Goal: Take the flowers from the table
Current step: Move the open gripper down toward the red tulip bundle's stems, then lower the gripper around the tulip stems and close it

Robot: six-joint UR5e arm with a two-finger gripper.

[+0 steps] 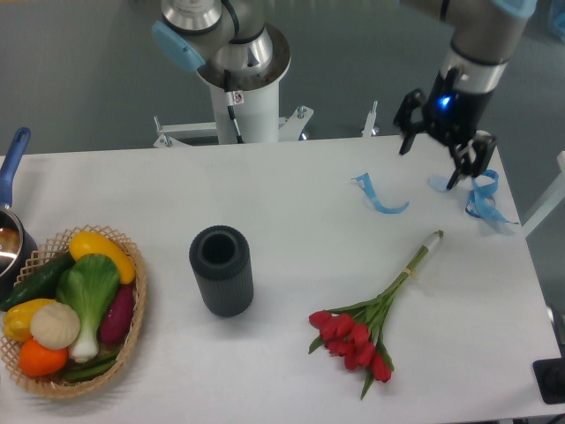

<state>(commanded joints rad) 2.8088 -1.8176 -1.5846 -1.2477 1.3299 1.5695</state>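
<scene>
The gripper hangs above the far right part of the white worktop, its two dark fingers spread wide apart with nothing between them; a blue light glows on the wrist just above. It sits over the space between two blue ribbon pieces: a curved strip to its left and a looped, crumpled piece to its right near the worktop's edge, with a small pale blue scrap just below the right finger.

The flowers lie flat on the worktop toward the front right, well apart from the gripper. The red heads are bunched at the near end, while the green stems run diagonally up and to the right, ending in a pale tip that points toward the ribbon pieces. Nothing touches the bunch.

Near the middle of the worktop stands a dark ribbed cylinder, upright and open at the top. At the left edge a wicker basket holds vegetables in yellow, green, white, orange and purple. Behind the basket, partly cut off by the frame, is a pot with a blue handle. The arm's white base column rises behind the far edge of the worktop
</scene>
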